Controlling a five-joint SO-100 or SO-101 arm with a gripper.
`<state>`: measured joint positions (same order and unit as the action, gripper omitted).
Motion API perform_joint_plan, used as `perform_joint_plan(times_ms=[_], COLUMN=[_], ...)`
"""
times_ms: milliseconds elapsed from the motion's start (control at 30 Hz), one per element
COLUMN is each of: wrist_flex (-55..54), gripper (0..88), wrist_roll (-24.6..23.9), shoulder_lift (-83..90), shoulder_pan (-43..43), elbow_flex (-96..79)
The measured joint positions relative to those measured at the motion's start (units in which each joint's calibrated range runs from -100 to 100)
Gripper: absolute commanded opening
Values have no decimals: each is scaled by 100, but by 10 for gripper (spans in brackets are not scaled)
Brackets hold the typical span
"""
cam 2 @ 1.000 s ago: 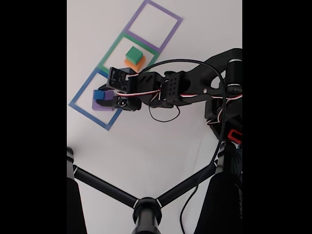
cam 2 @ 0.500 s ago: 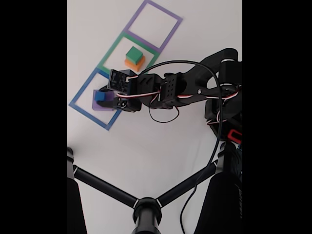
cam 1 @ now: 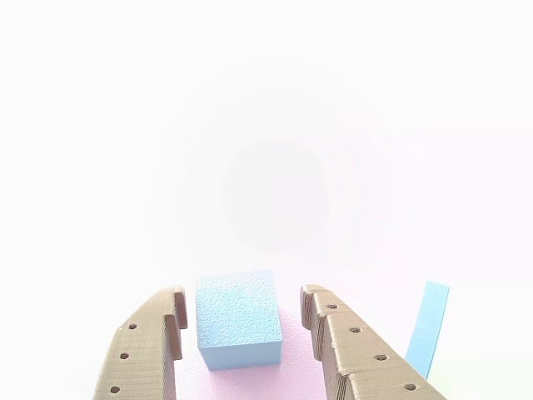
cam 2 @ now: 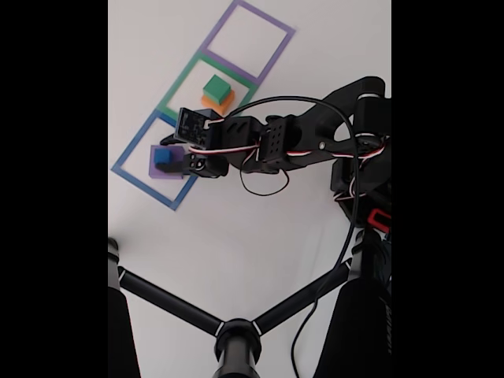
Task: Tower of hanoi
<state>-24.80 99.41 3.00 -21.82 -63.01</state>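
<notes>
Squares made of tape sit in a slanted row on the white table (cam 2: 236, 236) in the fixed view, running from the middle left of the frame up to the top middle. Going left to right, the first one is the blue square (cam 2: 130, 175). Inside it lies a flat purple block (cam 2: 165, 172), and a small blue block (cam 2: 164, 157) sits on top of it. The gripper (cam 2: 175, 160) is right there at the blue block. In the other view, the gripper (cam 1: 241, 317) has one brown finger (cam 1: 141, 350) on the left of the blue block (cam 1: 239, 317) and one on the right. There is a thin gap on each side, so the fingers are apart and not squeezing the block. The pink-looking purple block (cam 1: 291, 379) shows under it at the bottom of the frame.

Next comes the green square (cam 2: 185, 75). It holds an orange block (cam 2: 223, 102) with a green block (cam 2: 214, 86) stacked on top.

Last, at the top of the frame, is the purple square (cam 2: 260, 39). Nothing sits in it.

The game looks only partly done. The four blocks are split into two small piles, not one tall tower. From these pictures it is not clear if the arm is about to grab the blue block or has just let it go. Either way, more moves are needed before all the blocks stand in one square, biggest at the bottom.
</notes>
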Motion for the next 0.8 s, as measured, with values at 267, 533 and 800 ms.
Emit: perform_joint_plan(times_ms=[267,533,800], wrist_flex=[0,385,3451], gripper=[276,236,95], wrist_roll=[0,0,0], shoulder_lift=[0,422,1925], shoulder_pan=[0,-82,-90], elbow_flex=[0,287,1593])
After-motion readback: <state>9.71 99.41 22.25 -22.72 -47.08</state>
